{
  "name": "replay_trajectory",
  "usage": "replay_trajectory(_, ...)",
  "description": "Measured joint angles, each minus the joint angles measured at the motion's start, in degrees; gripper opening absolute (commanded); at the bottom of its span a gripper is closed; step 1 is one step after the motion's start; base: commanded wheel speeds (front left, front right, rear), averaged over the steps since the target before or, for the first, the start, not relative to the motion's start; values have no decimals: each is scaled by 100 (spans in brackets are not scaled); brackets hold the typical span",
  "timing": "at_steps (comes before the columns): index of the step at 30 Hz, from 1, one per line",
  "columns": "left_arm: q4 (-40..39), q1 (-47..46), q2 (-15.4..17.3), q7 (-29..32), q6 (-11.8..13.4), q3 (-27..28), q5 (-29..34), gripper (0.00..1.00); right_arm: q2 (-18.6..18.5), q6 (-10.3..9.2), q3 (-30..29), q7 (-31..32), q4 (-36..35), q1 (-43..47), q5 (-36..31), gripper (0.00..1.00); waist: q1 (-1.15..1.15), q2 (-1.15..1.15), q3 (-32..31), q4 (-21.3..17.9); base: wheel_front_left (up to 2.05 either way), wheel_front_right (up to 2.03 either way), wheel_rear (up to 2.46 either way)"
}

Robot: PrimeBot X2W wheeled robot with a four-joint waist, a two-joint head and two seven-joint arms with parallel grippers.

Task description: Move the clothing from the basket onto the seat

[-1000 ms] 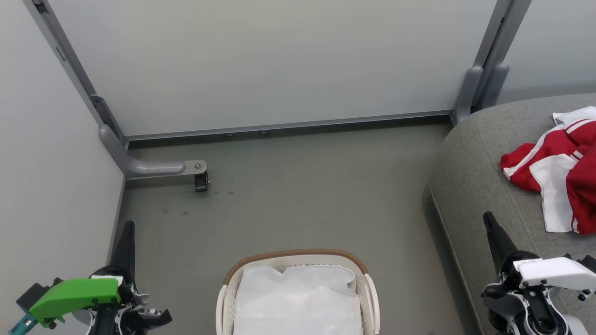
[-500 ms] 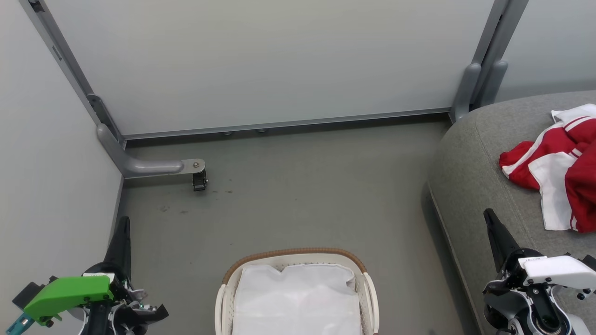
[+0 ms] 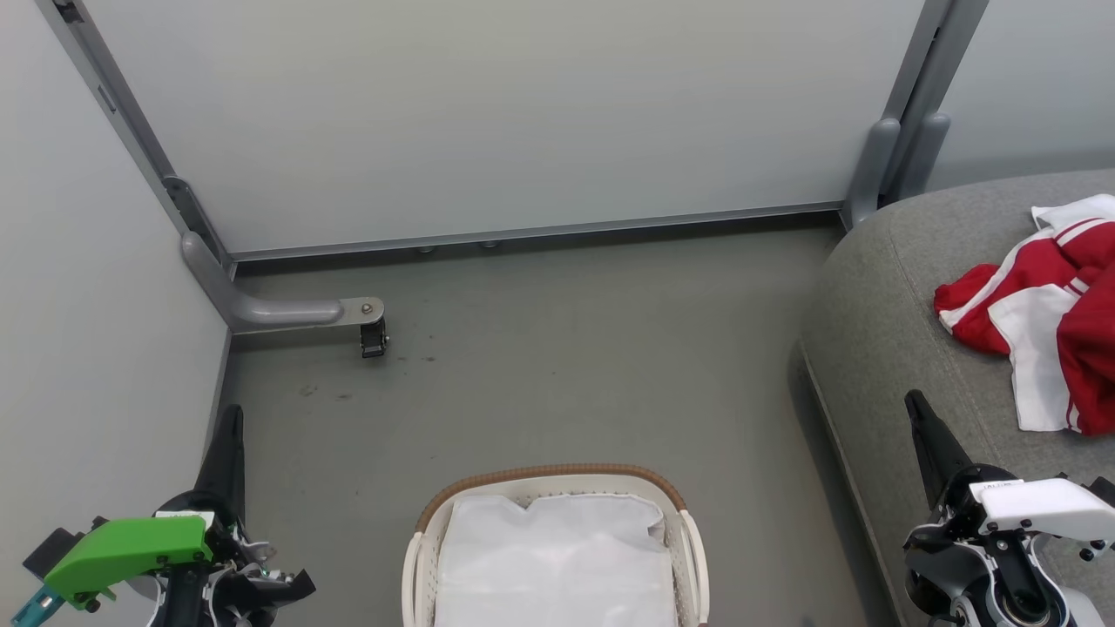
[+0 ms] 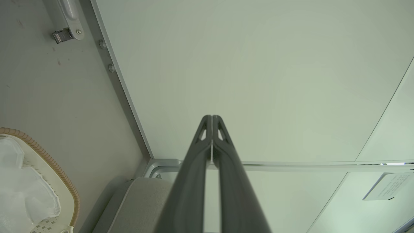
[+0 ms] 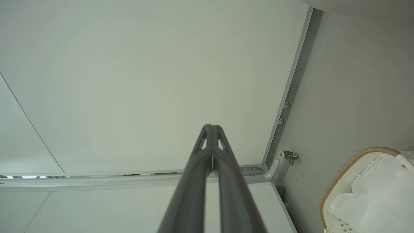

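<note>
Looking right, you see the clothing (image 3: 1045, 322) heaped on the seat (image 3: 871, 348), cut off at the frame edge; the basket (image 3: 549, 475) seemingly holds just its liner (image 3: 557, 557). The left gripper (image 4: 212, 117) and right gripper (image 5: 212, 126) keep their fingers pressed together, and nothing has moved since the earlier frame.

The clothing (image 3: 1037, 305) is running off the right edge of the head view, so part of it is lying beyond the frame. The seat (image 3: 880, 348) is being cut by that same edge and by the bottom one. The basket (image 3: 549, 475) is being cropped at the bottom centre, its near half falling outside the frame, and the white liner (image 3: 557, 557) is covering whatever is inside. At the lower right of the left wrist view, a paper label (image 4: 386, 190) is showing print too small to read.
</note>
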Motion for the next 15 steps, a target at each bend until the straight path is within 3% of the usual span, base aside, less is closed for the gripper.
replay_trajectory(15, -1, 0, 0, 0, 0, 0, 0, 0, 0, 0, 0, 0, 0, -1, 0, 0, 0, 0, 0, 0, 0, 0, 0)
